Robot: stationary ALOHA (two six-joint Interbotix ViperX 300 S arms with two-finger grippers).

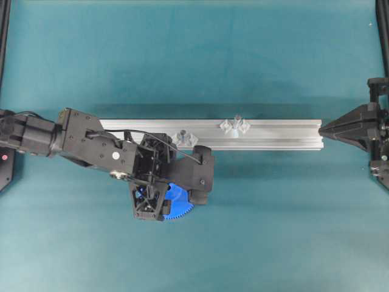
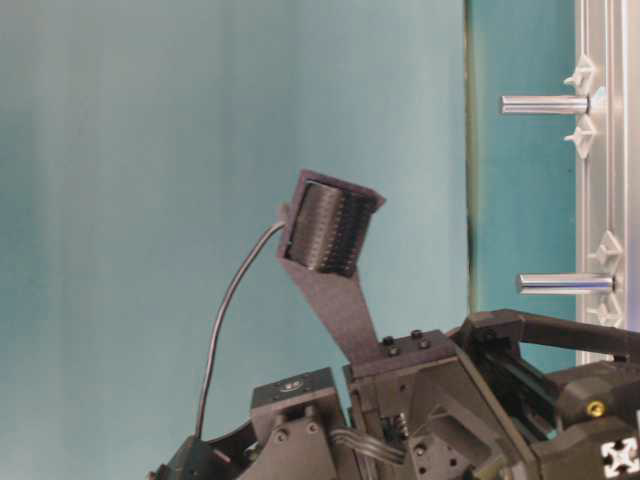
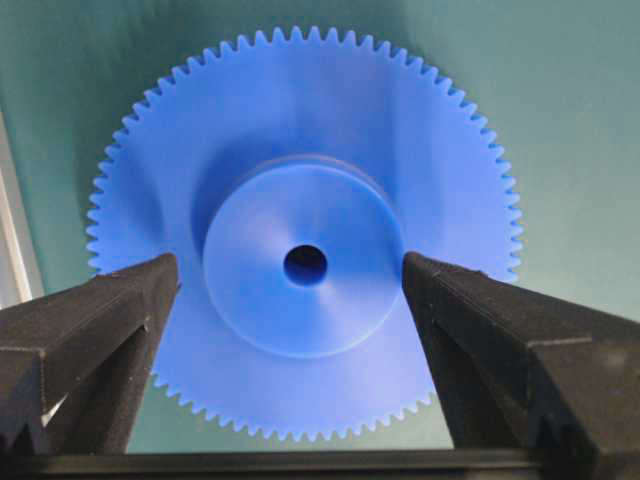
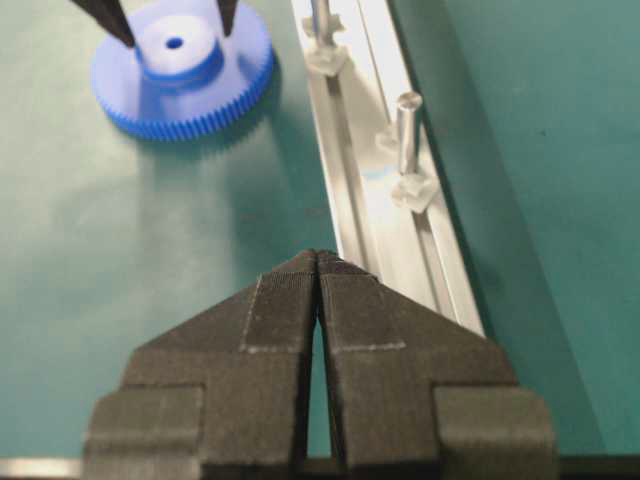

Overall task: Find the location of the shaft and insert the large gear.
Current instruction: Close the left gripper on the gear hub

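Observation:
The large gear, bright blue with fine teeth, lies flat on the teal mat just in front of the rail. My left gripper hangs over it, open, with one finger on each side of the raised hub. The right finger stands almost against the hub and the left one a little off it. In the overhead view the gripper covers most of the gear. The shaft, a pale upright pin between clear mounts, stands on the rail to the right. My right gripper is shut and empty at the rail's right end.
The aluminium rail runs left to right across the middle of the mat. A second, dark-topped pin stands on it right beside the left gripper. The right wrist view shows the shaft nearer and that pin farther.

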